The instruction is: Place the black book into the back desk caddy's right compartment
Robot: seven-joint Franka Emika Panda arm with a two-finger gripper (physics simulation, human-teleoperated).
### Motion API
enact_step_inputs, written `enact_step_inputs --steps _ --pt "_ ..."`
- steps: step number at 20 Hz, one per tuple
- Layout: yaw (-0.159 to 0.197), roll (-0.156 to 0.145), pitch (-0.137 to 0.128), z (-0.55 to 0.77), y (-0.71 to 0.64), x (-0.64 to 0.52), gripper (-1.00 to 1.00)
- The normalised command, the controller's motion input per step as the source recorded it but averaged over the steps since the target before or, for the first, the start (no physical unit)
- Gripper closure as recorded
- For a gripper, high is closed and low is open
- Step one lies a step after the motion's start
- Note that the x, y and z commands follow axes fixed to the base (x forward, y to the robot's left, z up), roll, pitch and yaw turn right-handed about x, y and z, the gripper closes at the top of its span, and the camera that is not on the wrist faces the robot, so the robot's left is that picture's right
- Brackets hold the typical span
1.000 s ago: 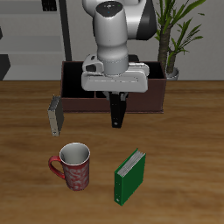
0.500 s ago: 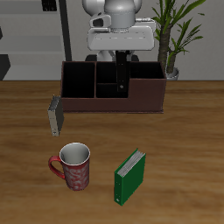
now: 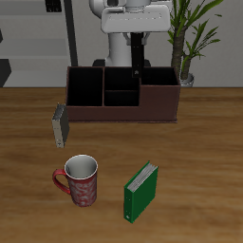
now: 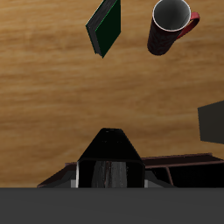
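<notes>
My gripper (image 3: 137, 34) is shut on the top of the black book (image 3: 139, 59), which hangs upright under it. The book's lower end is just above the back desk caddy (image 3: 121, 111), over the divider between the small middle cells and the right compartment (image 3: 158, 85). The caddy is a long reddish-brown box with reddish-brown dividers. In the wrist view the black book (image 4: 107, 162) fills the space between my fingers, and the caddy's rim (image 4: 179, 164) shows beside it.
A green book (image 3: 141, 191) and a red patterned mug (image 3: 78, 179) stand near the table's front edge. A small grey book (image 3: 60, 125) stands in front of one end of the caddy. A potted plant (image 3: 190, 38) stands behind the caddy.
My gripper has risen and moved back with the black book, from in front of the caddy to above it. The other things have not moved.
</notes>
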Motion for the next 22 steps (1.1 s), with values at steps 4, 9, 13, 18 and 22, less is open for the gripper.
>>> enact_step_inputs --steps 4,9,13,18,22 --pt "0.022 -0.014 0.011 0.15 0.07 -0.34 1.0" --pt "0.026 -0.01 0.001 0.09 0.08 -0.43 1.0" --pt "0.022 -0.031 0.004 0.02 0.06 -0.38 1.0" --pt "0.017 0.009 0.008 0.03 0.17 -0.37 1.0" --pt "0.007 0.02 -0.014 0.0 0.16 -0.24 1.0"
